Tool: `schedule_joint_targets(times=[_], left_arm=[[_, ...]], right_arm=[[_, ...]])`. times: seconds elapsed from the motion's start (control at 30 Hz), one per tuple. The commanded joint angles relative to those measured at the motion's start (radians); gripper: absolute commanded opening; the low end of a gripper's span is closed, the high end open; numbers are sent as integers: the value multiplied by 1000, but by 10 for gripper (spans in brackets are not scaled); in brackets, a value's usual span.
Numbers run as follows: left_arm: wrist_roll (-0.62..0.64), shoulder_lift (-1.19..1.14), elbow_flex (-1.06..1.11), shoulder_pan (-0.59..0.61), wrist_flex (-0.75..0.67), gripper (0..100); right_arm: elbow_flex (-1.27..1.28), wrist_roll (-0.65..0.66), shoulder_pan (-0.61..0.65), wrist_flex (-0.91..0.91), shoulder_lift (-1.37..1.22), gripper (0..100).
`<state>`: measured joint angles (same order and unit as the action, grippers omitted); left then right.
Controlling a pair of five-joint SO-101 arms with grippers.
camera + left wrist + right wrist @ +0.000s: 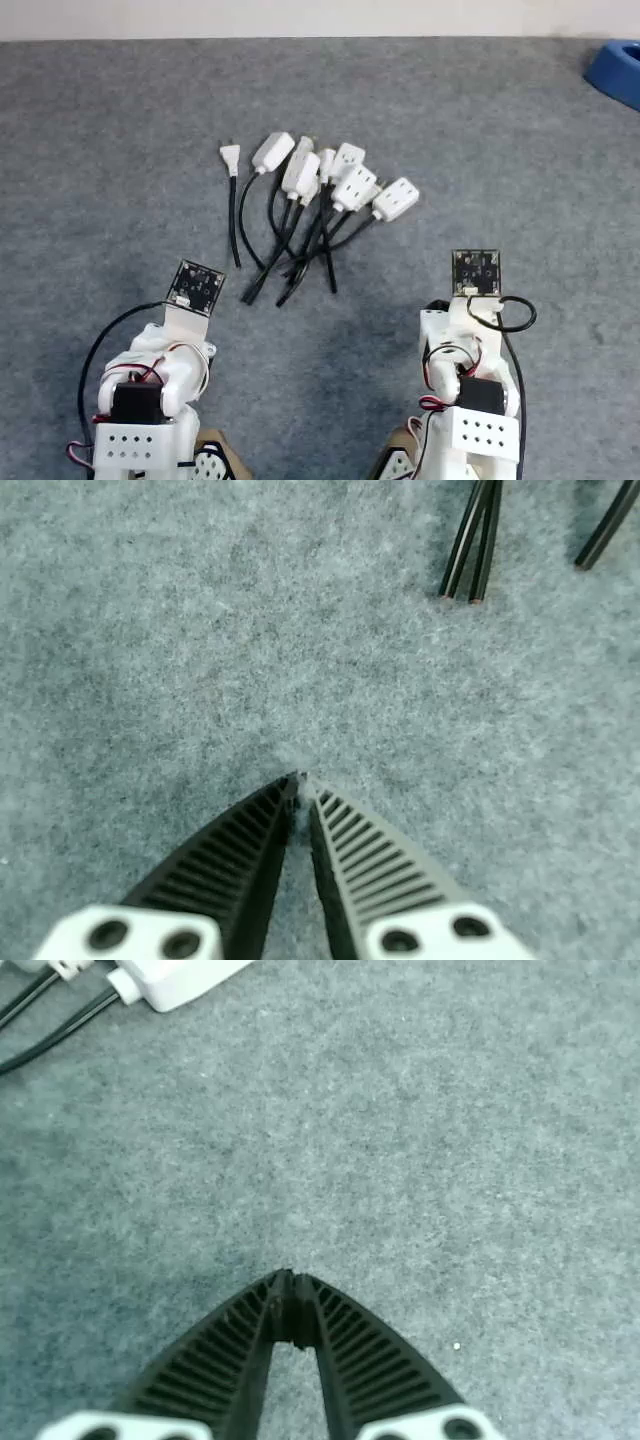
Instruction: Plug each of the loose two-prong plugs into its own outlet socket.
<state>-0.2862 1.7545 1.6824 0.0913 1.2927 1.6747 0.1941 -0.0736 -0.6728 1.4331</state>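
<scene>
Centrally, white blocky outlet sockets (350,185) are lying bunched on the fuzzy grey desk (500,150), their black cords (290,250) fanning toward the arms. One small two-prong plug (231,157) is lying just beside them on the left arm's side. The left gripper (298,780) and right gripper (290,1278) are hovering with ribbed black jaws clenched on nothing. The left wrist view is catching cord ends (465,560), the right wrist view a smooth socket body (170,980), and the high view a blue rounded object (615,70).

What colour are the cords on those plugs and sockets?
Black. The cords show best in the high view.
</scene>
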Motion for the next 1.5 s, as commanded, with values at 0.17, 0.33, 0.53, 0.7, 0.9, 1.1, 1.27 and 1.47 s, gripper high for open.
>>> schedule_joint_targets(times=[0.17, 0.33, 0.53, 0.7, 0.9, 1.1, 1.27, 1.47], left_arm=[[3, 7, 15, -21, 6, 6], [3, 7, 15, -36, 6, 6], [3, 7, 15, -62, 6, 6], [6, 7, 15, -64, 8, 6], [6, 7, 15, -64, 8, 6], [3, 7, 15, -58, 6, 7], [2, 7, 15, -56, -110, 7], [2, 7, 15, -58, -222, 7]], right_arm=[[137, -11, 12, -8, 8, 5], [137, -11, 30, -8, 8, 5], [137, -11, 31, -8, 8, 5], [137, -11, 31, -8, 8, 5], [137, -11, 31, -8, 8, 5], [137, -11, 33, -8, 8, 5], [137, -11, 30, -8, 8, 5], [137, -11, 27, -8, 8, 5]])
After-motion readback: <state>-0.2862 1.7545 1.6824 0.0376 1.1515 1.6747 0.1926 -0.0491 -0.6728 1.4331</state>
